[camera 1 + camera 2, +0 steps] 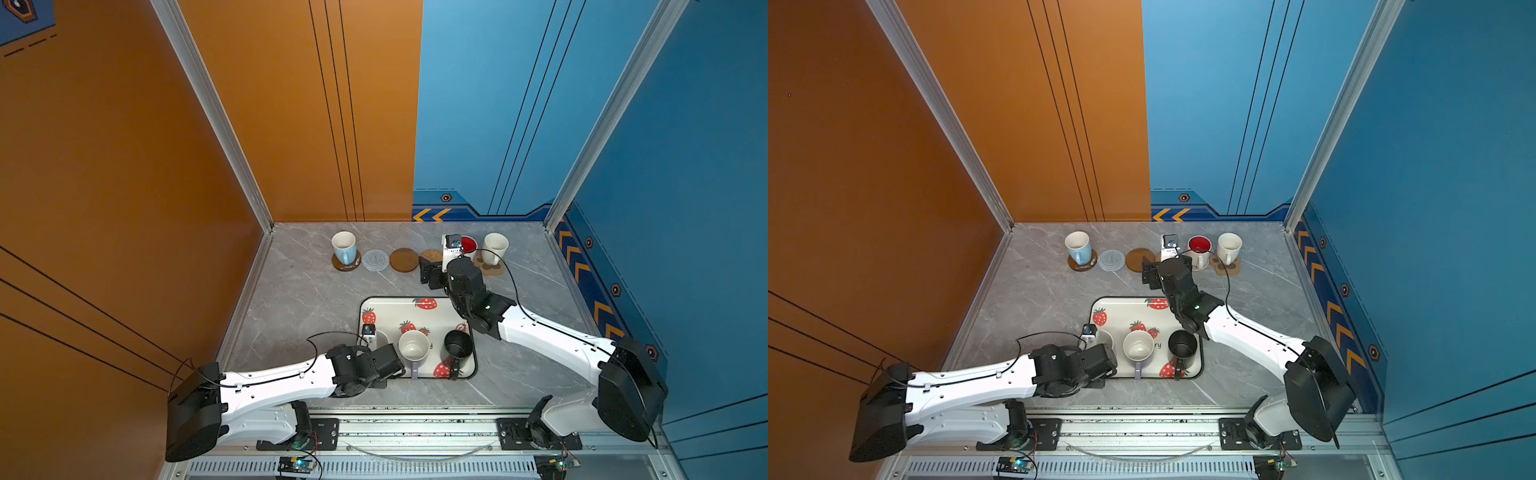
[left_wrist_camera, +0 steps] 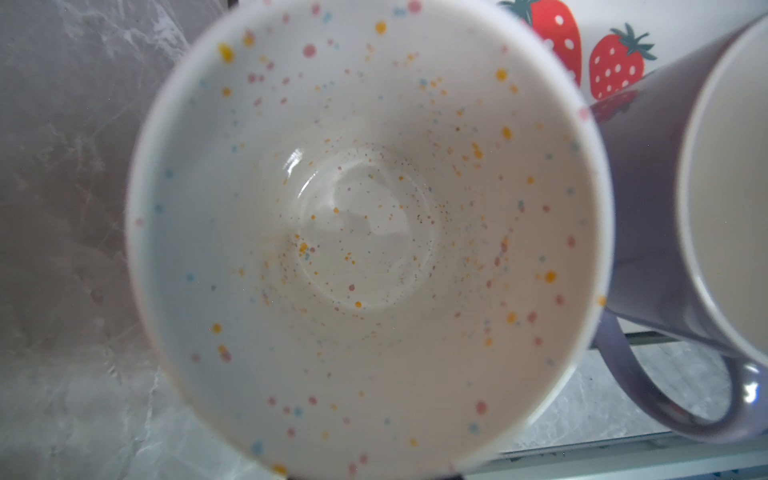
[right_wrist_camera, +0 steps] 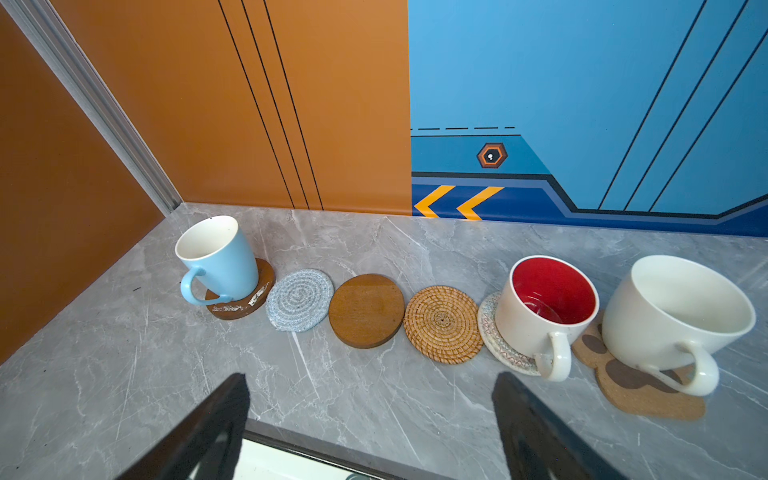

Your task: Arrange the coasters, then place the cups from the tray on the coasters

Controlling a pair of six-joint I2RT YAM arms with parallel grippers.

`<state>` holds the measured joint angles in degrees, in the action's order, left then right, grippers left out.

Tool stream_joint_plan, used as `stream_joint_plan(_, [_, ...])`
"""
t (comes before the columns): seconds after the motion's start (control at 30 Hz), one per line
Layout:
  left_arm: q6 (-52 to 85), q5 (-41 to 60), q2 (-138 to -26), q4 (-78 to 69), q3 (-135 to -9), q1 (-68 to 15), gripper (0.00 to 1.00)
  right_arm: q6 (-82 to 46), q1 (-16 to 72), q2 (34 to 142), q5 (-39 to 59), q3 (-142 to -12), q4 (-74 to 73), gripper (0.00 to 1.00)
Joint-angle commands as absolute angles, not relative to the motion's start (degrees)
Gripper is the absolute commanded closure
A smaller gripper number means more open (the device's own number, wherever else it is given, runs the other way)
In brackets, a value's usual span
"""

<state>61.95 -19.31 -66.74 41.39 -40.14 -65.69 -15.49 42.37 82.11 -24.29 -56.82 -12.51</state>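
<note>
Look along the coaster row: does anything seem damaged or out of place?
Yes. The brown disc under the light blue mug shows whitish scuffed patches along its edge, as if worn or chipped.

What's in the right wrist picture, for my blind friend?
Six coasters lie in a row on a grey table. A light blue mug stands on one end coaster, a red-inside mug and a cream mug on the other end's two; three between are bare. The right end effector hangs open nearby.
</note>
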Motion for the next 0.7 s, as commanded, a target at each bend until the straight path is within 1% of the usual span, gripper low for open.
stream_joint_plan(0.0, [61.48, -22.21, -64.56, 42.26, -40.63, -65.92, 1.0, -16.6, 42.01, 82.44, -24.35, -58.31, -12.3, 0.11])
stream_joint_plan(0.67, [59.96, -25.31, -61.02, 44.55, -44.5, -66.09, 1.0, -16.79, 41.57, 82.79, -23.92, -58.34, -12.24, 0.11])
